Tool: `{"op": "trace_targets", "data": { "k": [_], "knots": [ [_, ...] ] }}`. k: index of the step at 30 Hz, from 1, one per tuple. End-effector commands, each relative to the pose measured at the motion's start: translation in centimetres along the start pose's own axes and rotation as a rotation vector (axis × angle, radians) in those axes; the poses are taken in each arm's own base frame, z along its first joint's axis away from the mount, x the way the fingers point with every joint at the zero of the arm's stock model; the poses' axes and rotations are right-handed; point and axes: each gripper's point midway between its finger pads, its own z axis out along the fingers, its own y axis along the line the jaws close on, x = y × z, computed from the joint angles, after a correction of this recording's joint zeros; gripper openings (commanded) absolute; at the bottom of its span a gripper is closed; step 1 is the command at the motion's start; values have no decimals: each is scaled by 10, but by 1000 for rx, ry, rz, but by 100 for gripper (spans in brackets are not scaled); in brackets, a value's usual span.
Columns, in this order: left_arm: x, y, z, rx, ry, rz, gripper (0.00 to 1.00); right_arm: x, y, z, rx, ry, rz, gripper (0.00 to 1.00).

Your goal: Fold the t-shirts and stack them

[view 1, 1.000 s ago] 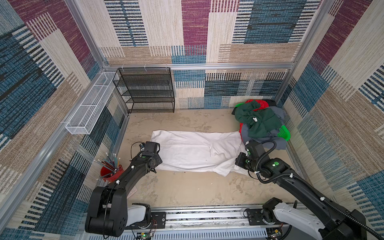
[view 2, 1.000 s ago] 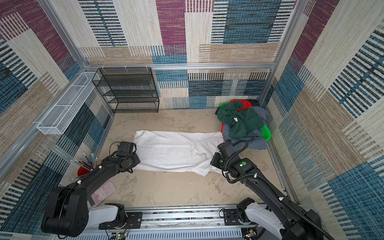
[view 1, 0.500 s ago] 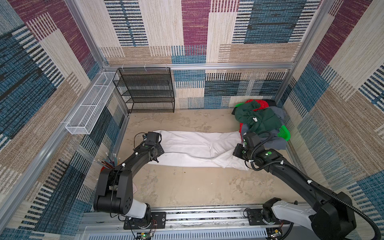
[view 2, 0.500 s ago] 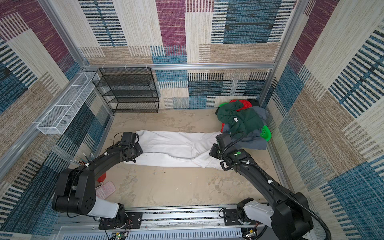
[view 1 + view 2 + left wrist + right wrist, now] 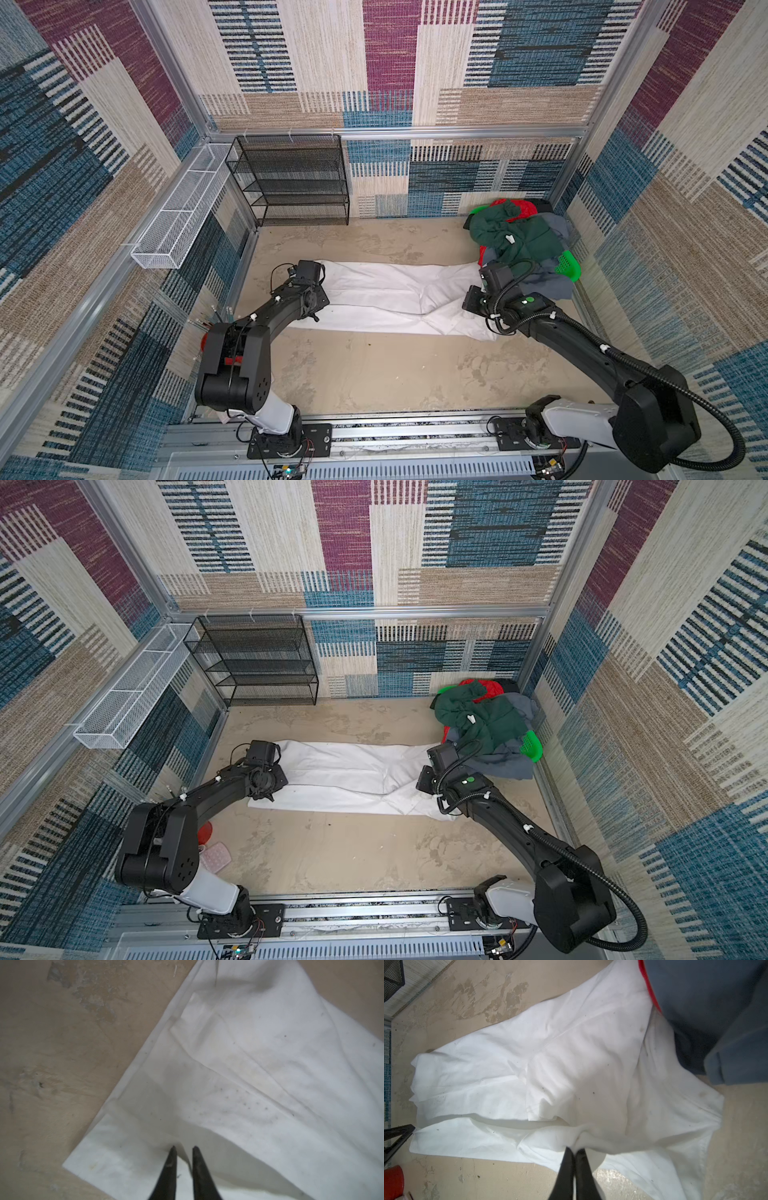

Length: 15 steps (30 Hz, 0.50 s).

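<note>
The white t-shirt lies across the middle of the table as a long folded band. My left gripper is over its left end. Its fingers stand a little apart, open, with a loose fold edge between them. At the band's right end my right gripper is shut on a bunched, lifted bit of the white t-shirt. More t-shirts are piled at the back right: dark green, red and grey-blue.
A bright green plastic basket shows under the pile. A black mesh rack stands at the back wall and a white wire basket hangs on the left wall. A red cup and a pink pad sit beside the left arm.
Both grippers carried the shirt's near edge toward the back, and the shirt went from a long band to a slightly narrower one. The left jaws have since parted.
</note>
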Motion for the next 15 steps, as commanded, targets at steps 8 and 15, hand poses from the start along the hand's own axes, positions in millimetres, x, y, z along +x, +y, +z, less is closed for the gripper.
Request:
{"op": "trace_targets", "data": {
  "k": [8, 15],
  "knots": [
    [-22, -16, -35, -2, -138, 134, 65, -4, 3, 4, -18, -13, -7, 7],
    [5, -49, -58, 189, -153, 142, 66, -8, 7, 13, -17, -3, -19, 9]
  ]
}}
